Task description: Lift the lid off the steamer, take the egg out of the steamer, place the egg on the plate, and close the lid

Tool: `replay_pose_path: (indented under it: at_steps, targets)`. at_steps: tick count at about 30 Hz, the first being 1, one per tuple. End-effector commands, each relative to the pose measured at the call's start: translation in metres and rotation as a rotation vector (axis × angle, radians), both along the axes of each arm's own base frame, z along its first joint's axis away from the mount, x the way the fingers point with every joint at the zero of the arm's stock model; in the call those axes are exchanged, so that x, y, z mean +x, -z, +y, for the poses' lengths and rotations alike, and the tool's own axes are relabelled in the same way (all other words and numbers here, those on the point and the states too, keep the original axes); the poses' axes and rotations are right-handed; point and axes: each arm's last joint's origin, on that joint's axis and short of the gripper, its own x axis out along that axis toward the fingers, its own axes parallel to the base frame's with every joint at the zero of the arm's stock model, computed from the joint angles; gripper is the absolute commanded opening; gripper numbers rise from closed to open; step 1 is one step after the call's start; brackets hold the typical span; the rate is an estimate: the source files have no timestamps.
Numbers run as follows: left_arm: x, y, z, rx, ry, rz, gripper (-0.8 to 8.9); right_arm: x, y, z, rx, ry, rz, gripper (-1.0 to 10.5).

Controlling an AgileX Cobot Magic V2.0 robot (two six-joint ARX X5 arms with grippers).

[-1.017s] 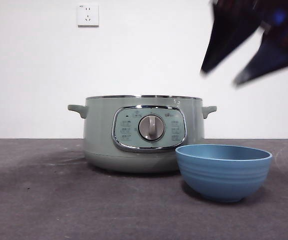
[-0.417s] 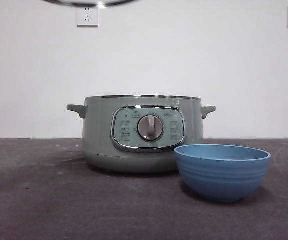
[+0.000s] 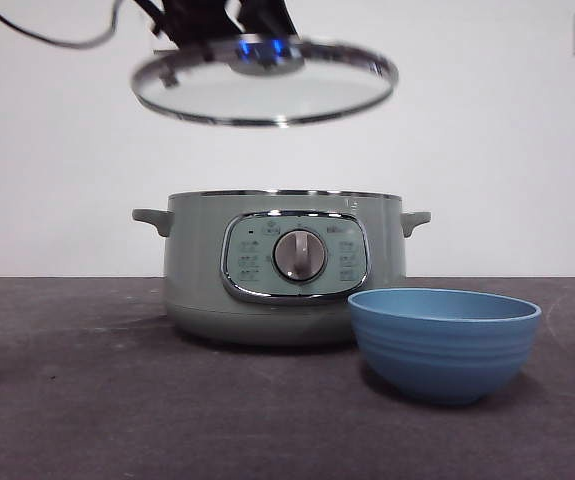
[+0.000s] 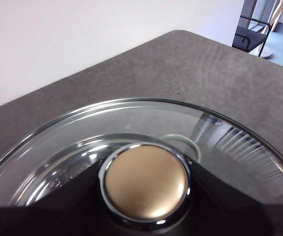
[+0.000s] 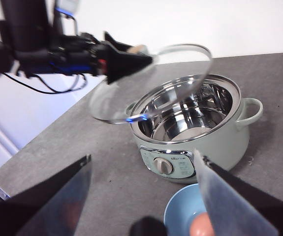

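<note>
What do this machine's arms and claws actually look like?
Both are black. The left gripper has pointed black jaws, small blue and red lights on its body, and thin black cables trailing behind. The right gripper shows two broad, flat, wedge-shaped black jaws.

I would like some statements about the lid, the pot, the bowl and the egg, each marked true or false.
1. The lid rests on the steamer. False: the left gripper holds it in the air above the steamer.
2. The steamer stands open. True.
3. The egg lies in the blue bowl. True.
4. The bowl stands behind the steamer. False: in front of it.
5. The right gripper holds the egg. False: its jaws are open.
</note>
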Motion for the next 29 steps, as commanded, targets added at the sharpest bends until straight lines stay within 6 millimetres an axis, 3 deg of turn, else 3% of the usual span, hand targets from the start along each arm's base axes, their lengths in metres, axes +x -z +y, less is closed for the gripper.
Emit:
replay_pose_path:
  at_steps: [1, 11, 29]
  targets:
    - [0.008, 0.000, -0.006, -0.038, 0.004, -0.048, -0.08, -0.001, -0.002, -0.001, 0.014, 0.003, 0.003, 3.5]
    - [0.033, 0.035, -0.020, -0.017, -0.024, -0.030, -0.09, -0.005, -0.012, -0.003, 0.032, 0.002, -0.025, 3.5]
    - [0.049, 0.053, -0.018, -0.008, -0.069, -0.032, -0.09, -0.006, -0.013, -0.003, 0.042, -0.002, -0.023, 3.5]
